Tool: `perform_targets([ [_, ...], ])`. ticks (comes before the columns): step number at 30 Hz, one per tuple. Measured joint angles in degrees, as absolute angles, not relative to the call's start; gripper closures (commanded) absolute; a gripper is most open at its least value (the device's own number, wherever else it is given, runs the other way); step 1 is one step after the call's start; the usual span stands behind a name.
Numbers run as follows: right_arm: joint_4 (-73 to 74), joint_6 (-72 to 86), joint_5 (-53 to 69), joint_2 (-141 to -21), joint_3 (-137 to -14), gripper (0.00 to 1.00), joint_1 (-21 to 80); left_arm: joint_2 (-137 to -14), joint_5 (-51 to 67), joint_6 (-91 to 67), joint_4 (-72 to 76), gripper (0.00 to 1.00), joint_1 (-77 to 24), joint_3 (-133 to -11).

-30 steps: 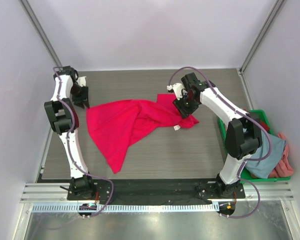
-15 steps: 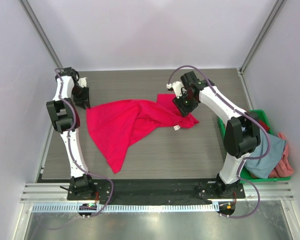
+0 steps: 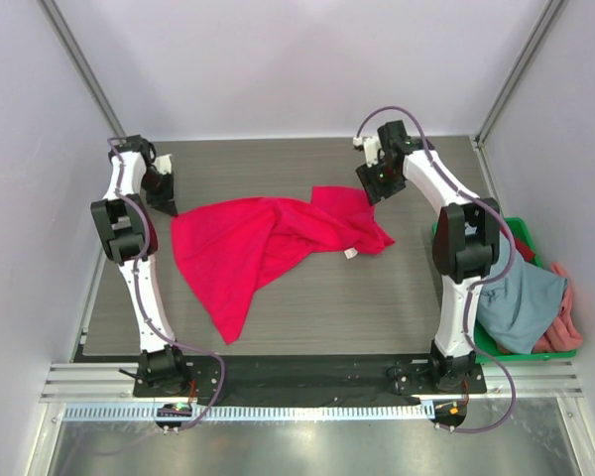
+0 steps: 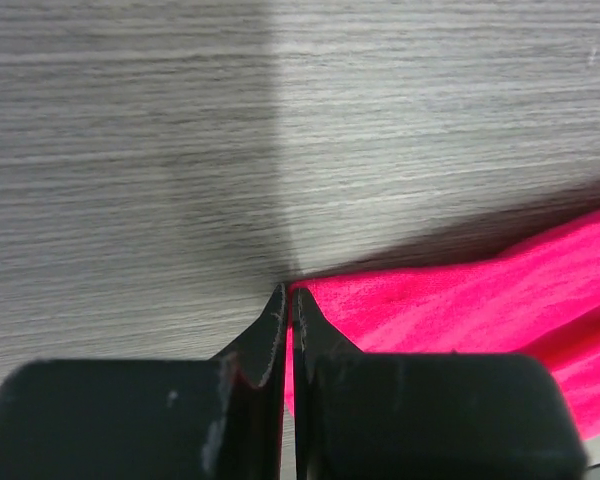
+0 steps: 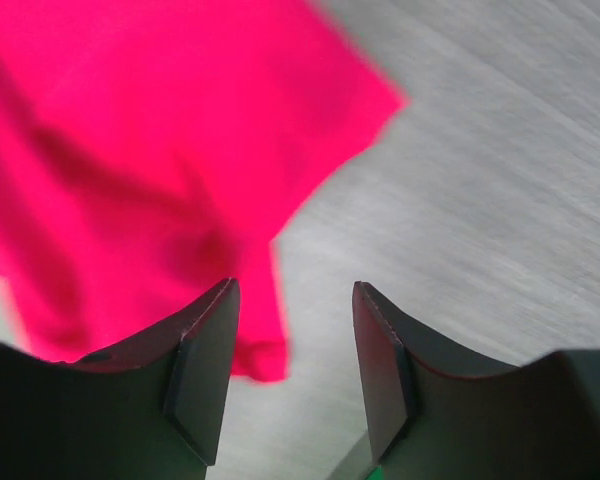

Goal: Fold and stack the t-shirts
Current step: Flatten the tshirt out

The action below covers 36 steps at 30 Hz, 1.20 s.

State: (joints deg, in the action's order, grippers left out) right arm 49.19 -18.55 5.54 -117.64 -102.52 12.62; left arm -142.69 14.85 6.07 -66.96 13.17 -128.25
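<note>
The crimson t-shirt (image 3: 263, 243) lies crumpled and partly spread on the middle of the table. My left gripper (image 3: 167, 201) is low at the shirt's far left corner. In the left wrist view its fingers (image 4: 288, 290) are shut, with the shirt's corner (image 4: 460, 295) pinched between the tips. My right gripper (image 3: 370, 186) is open and empty, above the table just behind the shirt's right end. The right wrist view shows its spread jaws (image 5: 295, 290) with the shirt's edge (image 5: 160, 130) below and to the left.
A green crate (image 3: 442, 248) stands at the table's right edge, beside the right arm. It holds a grey-blue shirt (image 3: 521, 302) and a salmon-pink one (image 3: 567, 317). Walls and frame posts close in the back and sides.
My right gripper has moved off the shirt's right end toward the back right and now hangs open over bare table. The shirt and the left gripper have hardly moved.
</note>
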Motion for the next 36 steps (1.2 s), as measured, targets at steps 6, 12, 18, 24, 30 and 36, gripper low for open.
perform_targets([
  [6, 48.05, -16.91, 6.17, -125.91, -109.19, 0.46, 7.25, -141.32, 15.59, 6.37, -66.67, 1.00, 13.19, -125.71],
  [12, 47.99, -15.44, 8.19, -131.13, -114.13, 0.49, 6.85, -139.70, 15.75, 6.46, -66.67, 1.00, 13.15, -122.50],
  [18, 47.20, -13.56, 10.24, -136.16, -120.20, 0.50, 7.18, -138.69, 15.66, 6.61, -66.72, 1.00, 12.97, -120.66],
  [24, 46.72, -12.84, 10.28, -138.74, -121.32, 0.53, 7.14, -138.34, 15.38, 6.87, -66.81, 1.00, 12.75, -120.05],
  [30, 46.30, -12.40, 10.50, -139.13, -121.32, 0.69, 7.01, -138.12, 14.79, 7.22, -66.92, 1.00, 12.58, -119.66],
  [36, 46.24, -11.77, 12.62, -140.35, -122.98, 0.99, 6.94, -138.06, 14.11, 7.94, -67.02, 1.00, 12.19, -119.66],
])
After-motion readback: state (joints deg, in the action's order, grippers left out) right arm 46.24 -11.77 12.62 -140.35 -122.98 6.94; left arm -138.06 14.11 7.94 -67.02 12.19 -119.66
